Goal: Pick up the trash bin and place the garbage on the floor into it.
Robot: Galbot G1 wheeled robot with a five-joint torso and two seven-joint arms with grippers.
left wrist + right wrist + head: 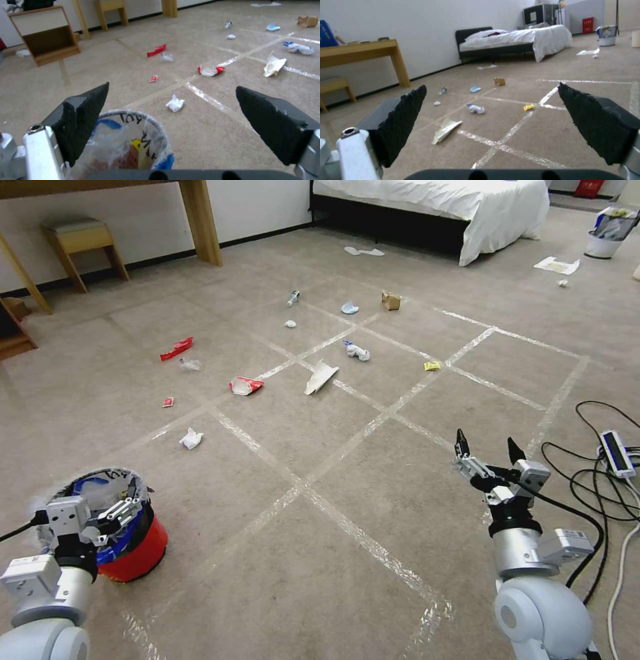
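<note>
Floor [373,467]: taped carpet grid. Bed [460,203] far right; desk [190,213] far left.

Bin [137,550], near left, on the floor, bag folded over the rim. Left claw [110,517] spread wide directly over the rim, neither finger [83,117] inside the mouth, seemingly poised to pinch the rim for lifting; not yet gripped.

Right claw [485,448], near right, spread wide and empty, held above bare carpet, well apart from the litter.

Garbage: folded paper [321,377], red wrapper [245,385], tissue [191,439], yellow packet [432,366], scattered mid-floor.
</note>
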